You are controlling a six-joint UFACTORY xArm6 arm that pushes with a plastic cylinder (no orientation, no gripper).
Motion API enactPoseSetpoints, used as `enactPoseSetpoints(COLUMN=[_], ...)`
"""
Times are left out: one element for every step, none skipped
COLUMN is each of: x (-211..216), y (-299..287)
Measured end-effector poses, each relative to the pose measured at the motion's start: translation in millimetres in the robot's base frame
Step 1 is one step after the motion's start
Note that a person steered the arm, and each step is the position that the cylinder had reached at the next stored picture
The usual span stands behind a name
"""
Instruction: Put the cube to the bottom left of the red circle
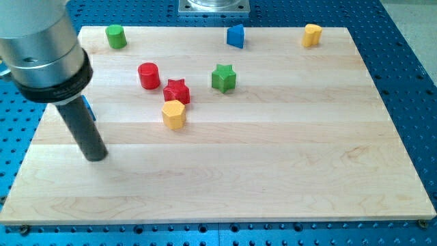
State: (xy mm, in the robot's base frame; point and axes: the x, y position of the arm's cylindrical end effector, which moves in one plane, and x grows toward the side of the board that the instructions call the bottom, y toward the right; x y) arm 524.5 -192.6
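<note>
Hexagonal block (174, 114) just below star (176, 91) (close together), cylinder (148, 75) up-left of star

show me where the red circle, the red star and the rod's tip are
red circle (148, 75), camera view, on its side wall.
red star (176, 91), camera view, on its top face.
my tip (97, 156), camera view, on the rod's very lower end.

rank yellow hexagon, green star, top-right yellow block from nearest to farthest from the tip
From my tip, at the view's left:
1. yellow hexagon, just right of it, mid-board
2. green star, farther right and up
3. top-right yellow block, top right corner
</note>
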Motion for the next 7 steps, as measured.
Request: enactPoseSetpoints(x=[-2.8,-5.3,-66.3,-57.7,-92.4,-109.8,-104.5], y=[-24.1,-29.0,-50.4,-40.5,-26.3,-25.4,-25.4])
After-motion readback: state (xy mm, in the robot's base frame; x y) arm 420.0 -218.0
